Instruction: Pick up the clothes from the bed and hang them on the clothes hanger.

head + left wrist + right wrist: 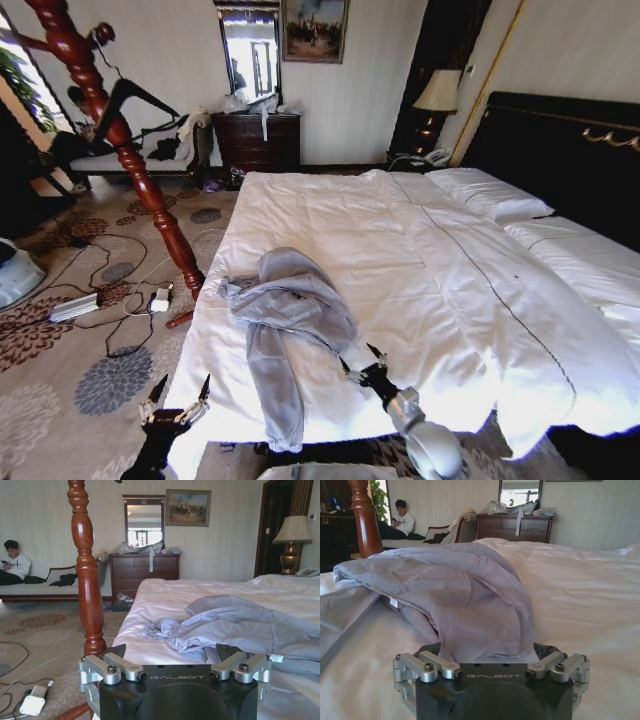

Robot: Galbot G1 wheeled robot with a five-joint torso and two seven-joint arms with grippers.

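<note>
You have one bed before you, its white duvet spread wide, and one pale grey jacket crumpled near the foot-end corner, its long axis running from the bunched body down to a sleeve trailing over the edge. The right gripper sits at the jacket's near side, fingers spread wide around its fold; it is clearly nearer. The left gripper hovers beside the bed corner, also wide and empty.
</note>
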